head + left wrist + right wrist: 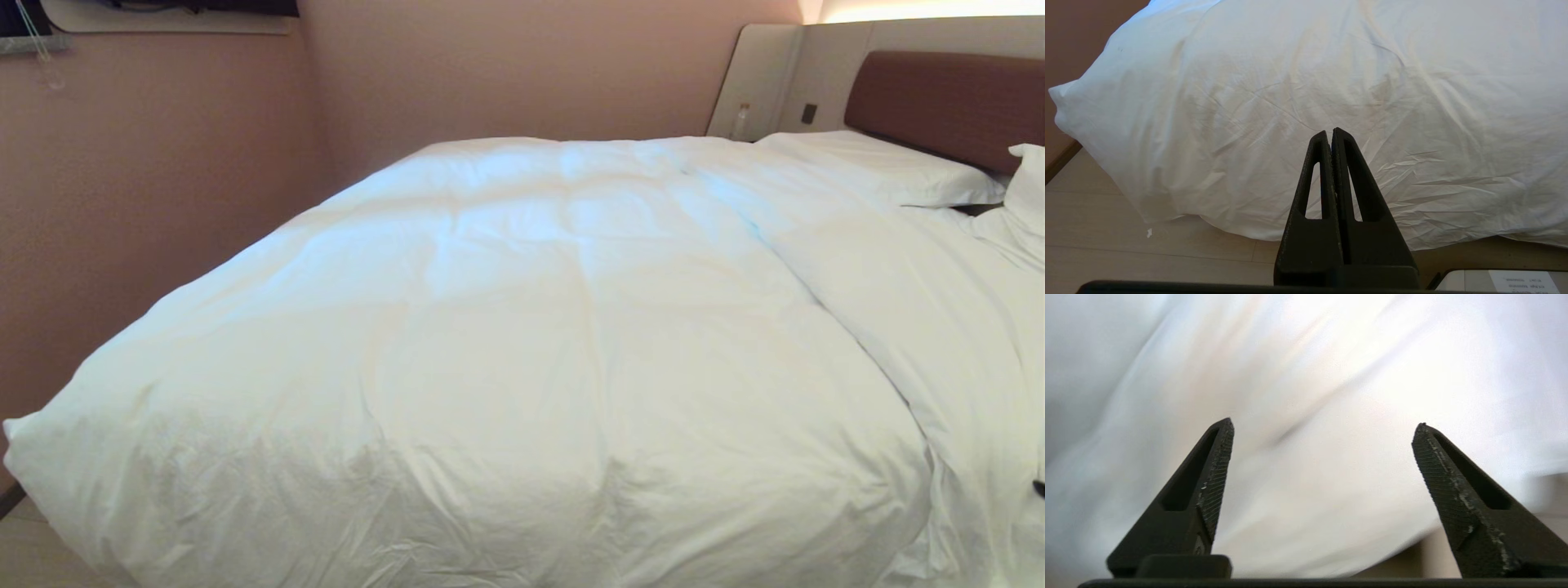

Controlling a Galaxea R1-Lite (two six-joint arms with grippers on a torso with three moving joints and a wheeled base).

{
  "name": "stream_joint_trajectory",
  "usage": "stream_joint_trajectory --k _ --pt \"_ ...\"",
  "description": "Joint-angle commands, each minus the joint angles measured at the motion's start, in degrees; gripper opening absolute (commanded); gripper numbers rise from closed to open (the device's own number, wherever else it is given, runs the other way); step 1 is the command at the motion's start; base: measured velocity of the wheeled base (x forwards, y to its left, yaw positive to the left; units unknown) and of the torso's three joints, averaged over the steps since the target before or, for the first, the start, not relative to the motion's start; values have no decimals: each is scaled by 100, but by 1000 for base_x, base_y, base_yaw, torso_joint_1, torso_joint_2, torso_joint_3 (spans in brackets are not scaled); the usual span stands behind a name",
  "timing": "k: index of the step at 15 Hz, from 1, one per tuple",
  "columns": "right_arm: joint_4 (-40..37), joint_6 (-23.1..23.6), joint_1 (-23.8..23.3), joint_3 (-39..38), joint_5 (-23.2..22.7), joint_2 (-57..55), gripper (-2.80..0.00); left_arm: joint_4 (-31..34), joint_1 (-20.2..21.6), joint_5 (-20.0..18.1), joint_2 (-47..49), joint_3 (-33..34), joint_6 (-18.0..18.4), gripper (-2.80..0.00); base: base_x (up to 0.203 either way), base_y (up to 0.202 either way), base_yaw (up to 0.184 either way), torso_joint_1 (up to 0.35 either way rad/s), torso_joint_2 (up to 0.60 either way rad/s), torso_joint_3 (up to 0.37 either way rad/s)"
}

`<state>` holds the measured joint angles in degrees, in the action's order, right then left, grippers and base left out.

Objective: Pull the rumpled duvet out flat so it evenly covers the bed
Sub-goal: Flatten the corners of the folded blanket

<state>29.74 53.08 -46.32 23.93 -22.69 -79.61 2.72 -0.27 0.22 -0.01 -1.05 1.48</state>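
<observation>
The duvet [522,359] is lying over the bed [951,102], puffed up and covering most of the mattress from the foot end up toward the headboard [939,106]. Its near foot edge is hanging over the bed end toward the floor [1126,245], with one corner bulging out at the left by the wall [163,163].

Step in hand, by my reading: a release after a tug, on the right side. The right gripper [1323,457] is sitting close to white fabric with its fingers [1218,465] spread wide and nothing between them, so nothing is being held. The left gripper [1330,136] is parked low at the foot of the bed, fingers pressed together and empty, pointing at the hanging edge.

Long axis of the duvet is running from the near foot end diagonally up and right toward the pillow [882,167] and headboard. A long ridge or fold is running along that same line on the right part, where a second layer is overlapping.

The right strip looks the least even, and creased cloth is bunching at the lower right. The next move probably calls for regripping the edge there and pulling outward, away from the centre, to flatten that fold. Grip needs to be taken on the thick edge, not just the loose top cotton.
</observation>
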Motion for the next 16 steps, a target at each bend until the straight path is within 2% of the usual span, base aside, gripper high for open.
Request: stream_joint_trajectory --k 1,3,6,10,13,16 --pt "-2995 -420 7 915 4 632 0 1 -8 4 1 -1 2 -280 0 0 0 0 0 0" --pt "-3862 -960 8 1740 138 462 0 1 -8 4 1 -1 2 -280 0 0 0 0 0 0" --pt "-4077 -1649 -41 2153 638 -214 0 1 0 4 1 -1 2 -280 0 0 0 0 0 0" --pt "-4076 -1834 -458 2428 724 -1038 0 1 0 4 1 -1 2 -280 0 0 0 0 0 0" --pt "-4115 -2188 -793 2999 709 -1428 0 1 -7 4 1 -1 2 -280 0 0 0 0 0 0" --pt "-4357 -2330 -1023 3471 668 -1555 0 1 -4 4 1 -1 2 -280 0 0 0 0 0 0"
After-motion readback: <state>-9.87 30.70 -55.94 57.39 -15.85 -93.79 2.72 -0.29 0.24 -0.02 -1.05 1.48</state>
